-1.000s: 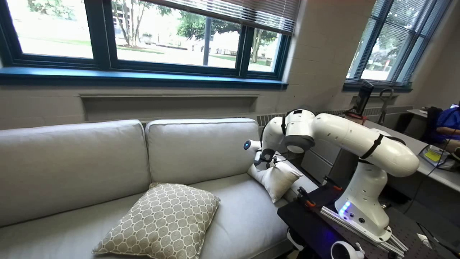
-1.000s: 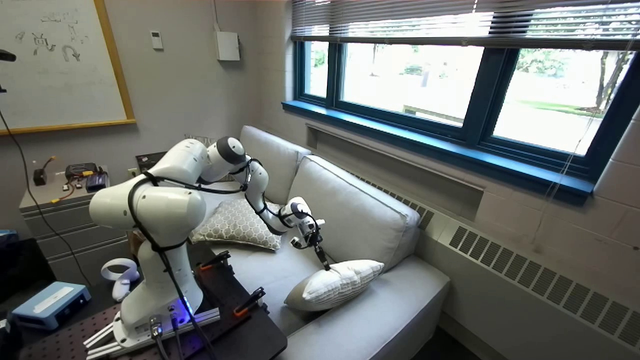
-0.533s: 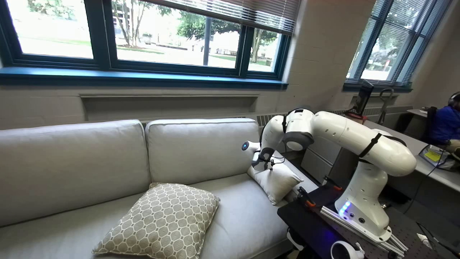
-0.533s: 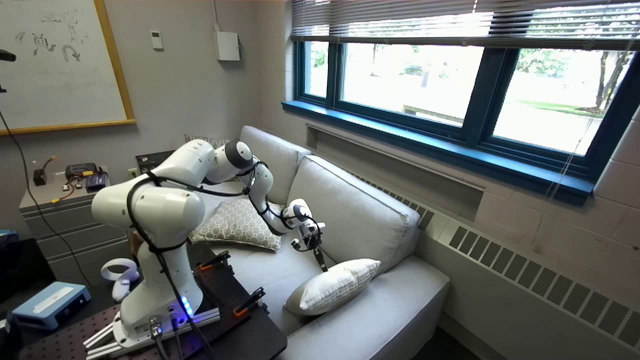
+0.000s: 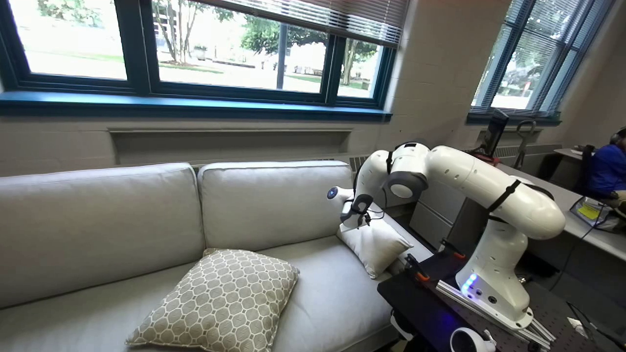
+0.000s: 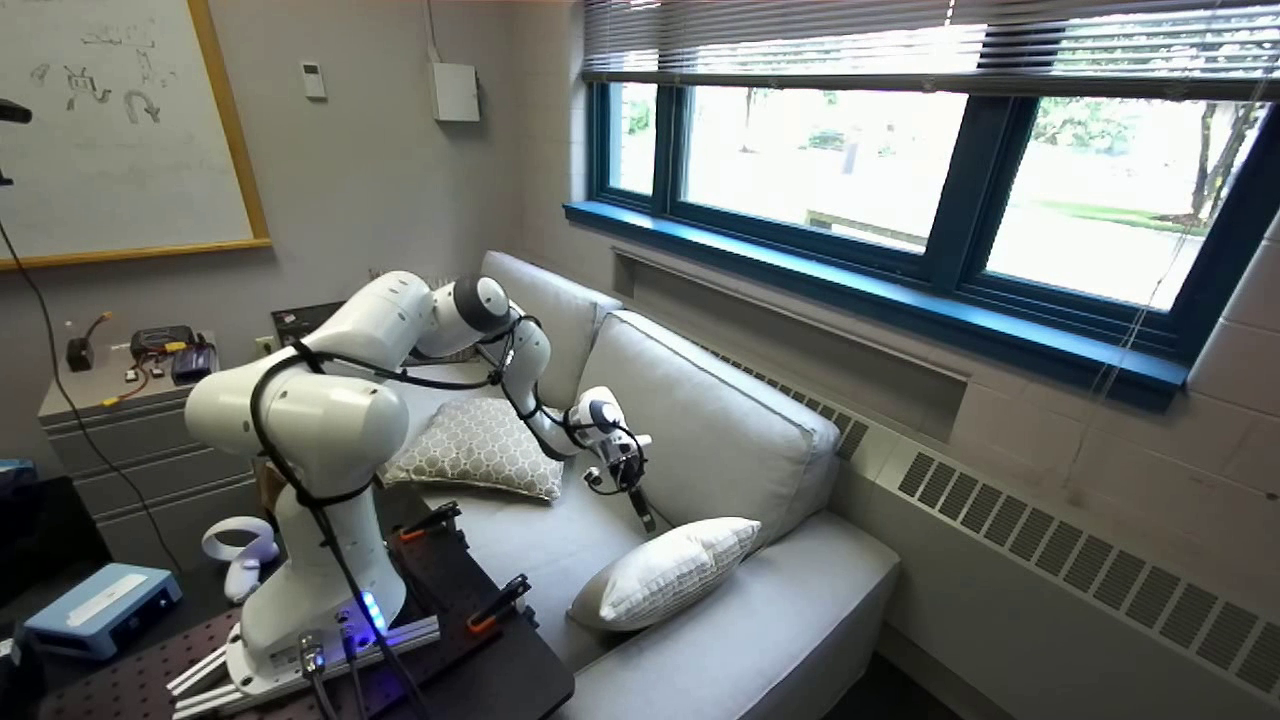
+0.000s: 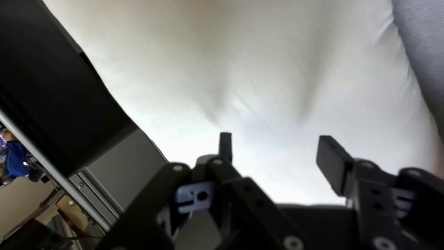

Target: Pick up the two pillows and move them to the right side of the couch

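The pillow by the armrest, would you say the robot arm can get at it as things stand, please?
Probably yes: the open end effector points at the pillow, with nothing visible in between.

In an exterior view, the camera faces the couch (image 5: 327, 274) and window (image 5: 234, 54), a bench (image 5: 415, 303) corner at lower right. In an exterior view, both appear from beyond the armrest (image 6: 770, 620), past the robot arm (image 6: 330, 420) and the bench's edge. The wrist view looks closely past the gripper (image 7: 275, 151) onto the cream-white pillow (image 7: 242, 69).
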